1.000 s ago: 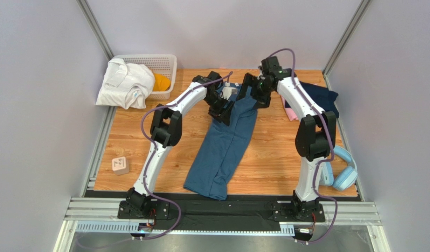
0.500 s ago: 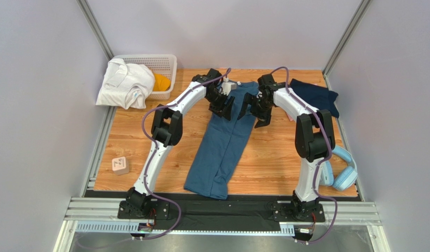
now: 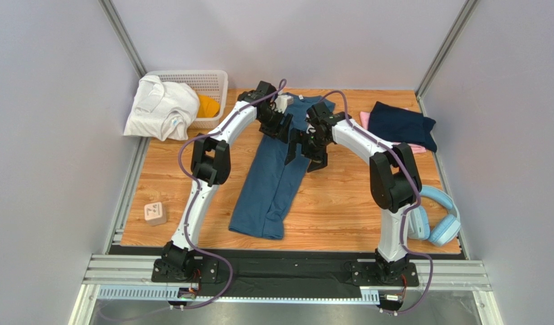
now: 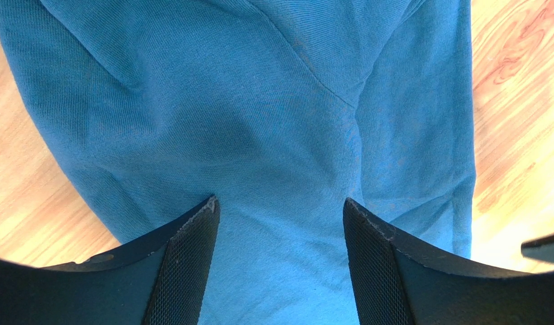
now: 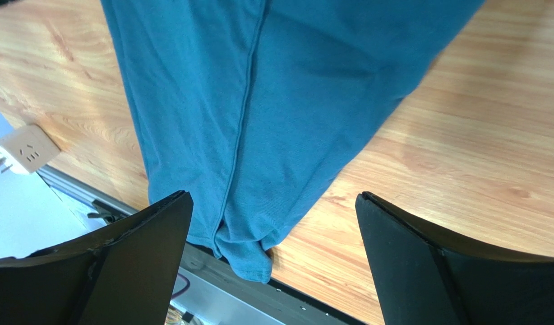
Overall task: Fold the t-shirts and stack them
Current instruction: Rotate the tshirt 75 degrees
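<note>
Teal-blue cotton t-shirt (image 3: 269,193) lies folded lengthwise, left gripper (image 4: 280,201) and right gripper (image 5: 273,194) both gaping empty above it; next, I reckon, pinch the near end, fold crosswise.

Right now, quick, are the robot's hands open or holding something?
Left gripper: open, over the blue t-shirt.
Right gripper: open, holding nothing.

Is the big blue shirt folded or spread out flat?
Partly folded: the blue t-shirt lies as a long narrow strip, sides doubled over lengthwise.
</note>
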You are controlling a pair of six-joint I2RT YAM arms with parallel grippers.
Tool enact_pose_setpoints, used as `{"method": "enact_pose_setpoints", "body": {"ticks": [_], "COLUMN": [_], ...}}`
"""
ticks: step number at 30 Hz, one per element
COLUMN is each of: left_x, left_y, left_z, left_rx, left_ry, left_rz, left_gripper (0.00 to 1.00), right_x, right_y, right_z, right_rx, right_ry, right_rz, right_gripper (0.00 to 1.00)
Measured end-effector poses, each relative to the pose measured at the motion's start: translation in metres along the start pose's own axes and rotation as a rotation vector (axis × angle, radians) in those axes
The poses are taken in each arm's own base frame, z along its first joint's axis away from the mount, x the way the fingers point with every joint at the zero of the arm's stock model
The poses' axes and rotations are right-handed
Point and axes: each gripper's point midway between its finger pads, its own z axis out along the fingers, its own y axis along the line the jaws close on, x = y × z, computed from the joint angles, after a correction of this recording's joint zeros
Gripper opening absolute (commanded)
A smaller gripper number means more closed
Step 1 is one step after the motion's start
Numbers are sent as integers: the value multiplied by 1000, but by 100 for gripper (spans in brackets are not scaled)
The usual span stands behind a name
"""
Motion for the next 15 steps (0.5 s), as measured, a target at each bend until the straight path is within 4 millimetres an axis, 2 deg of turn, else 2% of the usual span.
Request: {"method": "enact_pose_setpoints", "body": {"ticks": [5, 7, 10, 13, 15], "left_x": [-1, 4, 3, -15, -28], "left_y": [-1, -8, -22, -44, -56], "left_z": [-6, -21, -51, -90, -105], "left_rx": [0, 1, 6, 23, 37], "left_ry": [-5, 6, -9, -81, -125], "left_rz": [20, 34, 60, 110, 148], "left_gripper": [76, 76, 76, 76, 76], "right_x": [23, 50, 107, 160, 183], "right_y": [12, 14, 15, 32, 46], "right_z": [9, 14, 16, 12, 2], "right_rx": [0, 15, 46, 43, 20], "right_ry": [41, 87, 180, 243, 256], "right_rz": [-46, -80, -156, -289, -375], "right_gripper": [100, 100, 100, 100, 100]}}
